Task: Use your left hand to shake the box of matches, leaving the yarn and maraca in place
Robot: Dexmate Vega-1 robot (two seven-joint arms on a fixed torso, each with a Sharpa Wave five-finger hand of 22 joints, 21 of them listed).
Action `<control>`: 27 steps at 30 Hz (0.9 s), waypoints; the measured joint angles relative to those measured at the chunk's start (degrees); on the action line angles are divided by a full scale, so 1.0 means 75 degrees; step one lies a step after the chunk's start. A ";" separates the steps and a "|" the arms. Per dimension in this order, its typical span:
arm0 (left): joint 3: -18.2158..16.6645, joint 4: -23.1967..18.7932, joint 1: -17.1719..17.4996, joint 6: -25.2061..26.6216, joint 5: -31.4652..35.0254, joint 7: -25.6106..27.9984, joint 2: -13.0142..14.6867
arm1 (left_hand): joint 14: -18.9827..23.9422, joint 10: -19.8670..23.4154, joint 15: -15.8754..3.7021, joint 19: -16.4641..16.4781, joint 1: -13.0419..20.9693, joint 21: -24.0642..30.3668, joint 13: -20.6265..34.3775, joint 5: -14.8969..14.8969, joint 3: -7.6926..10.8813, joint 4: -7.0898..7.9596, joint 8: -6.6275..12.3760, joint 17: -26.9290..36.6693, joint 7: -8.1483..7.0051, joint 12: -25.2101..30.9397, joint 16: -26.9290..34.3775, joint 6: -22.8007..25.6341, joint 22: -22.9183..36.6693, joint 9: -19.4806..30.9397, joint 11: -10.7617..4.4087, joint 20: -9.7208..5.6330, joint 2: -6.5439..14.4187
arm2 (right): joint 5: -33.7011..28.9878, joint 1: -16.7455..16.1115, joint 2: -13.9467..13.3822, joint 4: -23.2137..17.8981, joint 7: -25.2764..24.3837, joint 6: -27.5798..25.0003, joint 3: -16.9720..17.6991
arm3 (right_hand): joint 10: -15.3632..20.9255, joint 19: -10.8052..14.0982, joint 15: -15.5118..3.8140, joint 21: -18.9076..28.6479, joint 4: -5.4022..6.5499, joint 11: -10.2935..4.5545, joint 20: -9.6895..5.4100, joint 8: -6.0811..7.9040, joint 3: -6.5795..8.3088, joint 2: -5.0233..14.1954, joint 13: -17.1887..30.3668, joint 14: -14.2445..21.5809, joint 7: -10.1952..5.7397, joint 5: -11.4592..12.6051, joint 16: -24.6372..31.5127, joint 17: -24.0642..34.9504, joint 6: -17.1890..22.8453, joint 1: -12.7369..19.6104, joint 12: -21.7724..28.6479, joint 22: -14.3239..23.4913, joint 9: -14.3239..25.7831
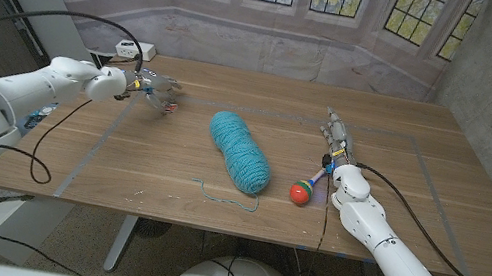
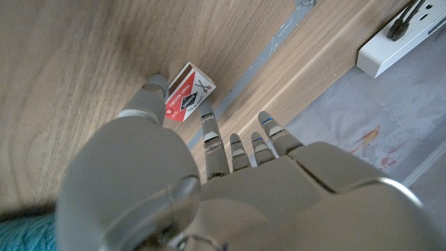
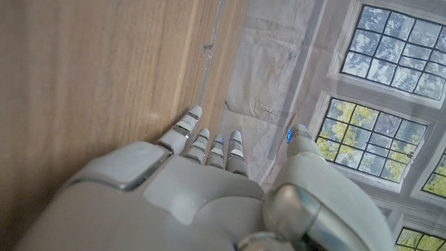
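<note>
Matchbox on table, just beyond left hand's fingers.

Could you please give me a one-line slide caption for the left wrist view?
Left hand poised above the matchbox lying on the wooden table, fingers spread, not yet gripping.

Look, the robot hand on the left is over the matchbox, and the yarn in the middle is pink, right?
Not quite. The yarn is teal blue, not pink, as the head view shows. The rest holds: the left robot hand is over the matchbox, and the yarn lies mid-table.
</note>
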 measured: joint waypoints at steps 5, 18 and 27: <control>0.0104 0.0136 -0.0063 -0.0015 -0.0009 0.0093 -0.0071 | 0.0009 0.0068 0.0010 0.0059 0.0000 0.0000 0.0000 0.0000 0.0000 0.0000 0.0000 0.0000 0.0023 0.0000 0.0000 0.0091 0.0000 0.0000 -0.0013 0.0024 0.0000 | 0.0007 0.0021 0.0009 0.0045 0.0015 0.0010 0.0000 | 0.0000 0.0000 0.0000 0.0000 0.0000 0.0000 0.0000 0.0000 0.0000 0.0000 0.0000 0.0000 0.0000 0.0000 0.0000 0.0000 0.0000 0.0000 0.0000 0.0000 0.0000; 0.0218 -0.0027 -0.0034 0.0101 -0.0125 0.0146 -0.0033 | 0.0118 0.0301 -0.0044 0.0123 0.0030 0.0000 0.0001 0.0000 -0.0053 0.0012 0.0170 0.0000 -0.0023 0.0000 0.0000 0.0737 0.0000 0.0019 -0.0081 -0.0041 -0.0029 | 0.0051 0.0038 0.0027 0.0137 0.0070 0.0051 0.0007 | 0.0000 0.0000 0.0042 0.0000 0.0000 0.0000 0.0000 0.0000 0.0000 0.0041 0.0000 0.0042 0.0043 0.0000 0.0000 0.0000 0.0043 0.0040 0.0000 0.0000 0.0000; 0.0117 -0.0390 0.0130 0.0298 -0.0158 0.0008 0.0115 | 0.0256 0.0497 -0.0098 0.0153 0.0072 0.0000 0.0001 -0.0031 -0.0097 0.0013 0.0325 0.0000 -0.0035 0.0000 0.0000 0.1251 0.0000 0.0035 -0.0086 -0.0070 -0.0070 | 0.0083 0.0035 0.0027 0.0165 0.0101 0.0069 0.0023 | 0.0000 0.0000 0.0042 0.0000 0.0000 0.0000 0.0001 0.0000 0.0000 0.0041 0.0000 0.0042 0.0001 0.0000 0.0000 0.0000 0.0084 0.0040 0.0000 0.0000 0.0000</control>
